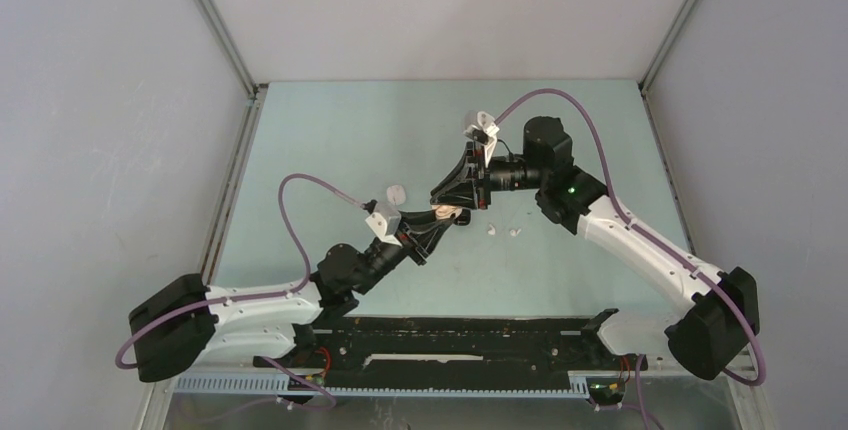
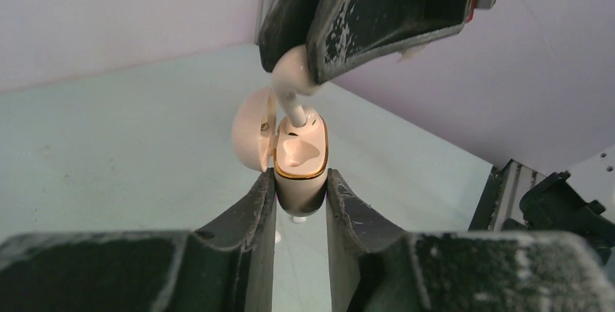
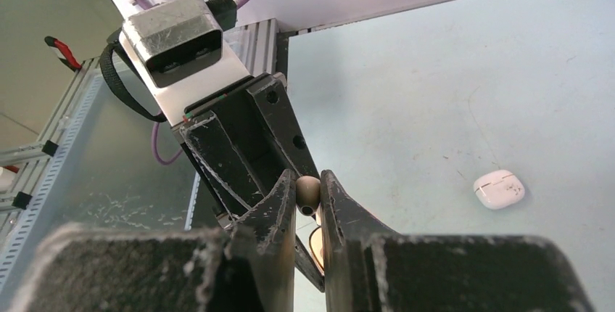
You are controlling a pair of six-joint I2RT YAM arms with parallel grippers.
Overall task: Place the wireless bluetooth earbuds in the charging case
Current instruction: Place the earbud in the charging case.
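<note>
My left gripper (image 2: 301,183) is shut on the cream charging case (image 2: 299,181) and holds it upright above the table, lid (image 2: 253,129) swung open to the left, gold rim showing. My right gripper (image 3: 307,181) is shut on a cream earbud (image 3: 307,191). In the left wrist view that earbud (image 2: 291,78) hangs from the right fingers (image 2: 377,14) with its stem reaching down into the case's opening. In the top view the two grippers meet at mid table, left (image 1: 450,217) and right (image 1: 442,195). Two more earbuds (image 1: 492,231) (image 1: 516,233) lie on the table just to the right.
A second, closed white case (image 1: 396,193) lies on the table left of the grippers; it also shows in the right wrist view (image 3: 499,189). Grey walls stand round the pale green table (image 1: 560,140). A black rail (image 1: 450,335) runs along the near edge.
</note>
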